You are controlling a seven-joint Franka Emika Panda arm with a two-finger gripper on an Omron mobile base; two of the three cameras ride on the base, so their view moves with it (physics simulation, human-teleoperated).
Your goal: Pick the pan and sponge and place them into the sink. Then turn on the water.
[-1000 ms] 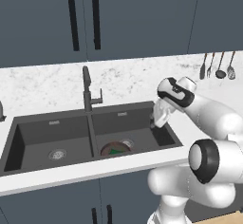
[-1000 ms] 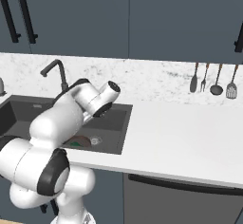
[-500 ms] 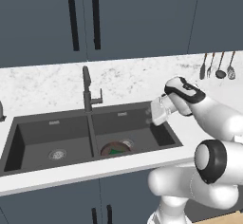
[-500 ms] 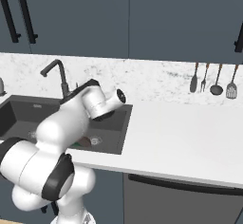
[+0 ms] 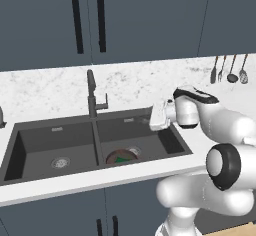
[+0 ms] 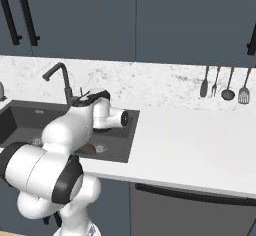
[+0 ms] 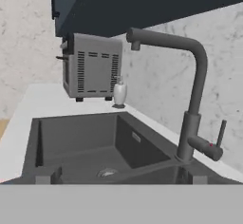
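The dark pan (image 5: 131, 155) lies in the right basin of the dark-grey sink (image 5: 55, 135), with the green sponge (image 5: 121, 158) lying in it. A sliver of the pan (image 6: 90, 149) shows beside my arm. My gripper (image 5: 152, 119) hovers above the right basin's far right part, level and pointing left at the tall tap (image 5: 91, 94). In the hand view my gripper (image 7: 118, 180) is open and holds nothing, its fingertips (image 7: 47, 176) wide apart. Ahead at the right stands the tap (image 7: 191, 99) with its side lever (image 7: 220, 134). No water runs from the spout.
A grey boxy appliance (image 7: 92, 71) and a small white bottle (image 7: 119, 94) stand on the counter beyond the sink's left basin (image 7: 80, 142). Utensils (image 5: 230, 70) hang on the back wall at the right. White counter (image 6: 190, 145) stretches right of the sink.
My hand has tipped up from pointing down into the right basin to lying level, and it has shifted a little left towards the tap. The jaws stay open.
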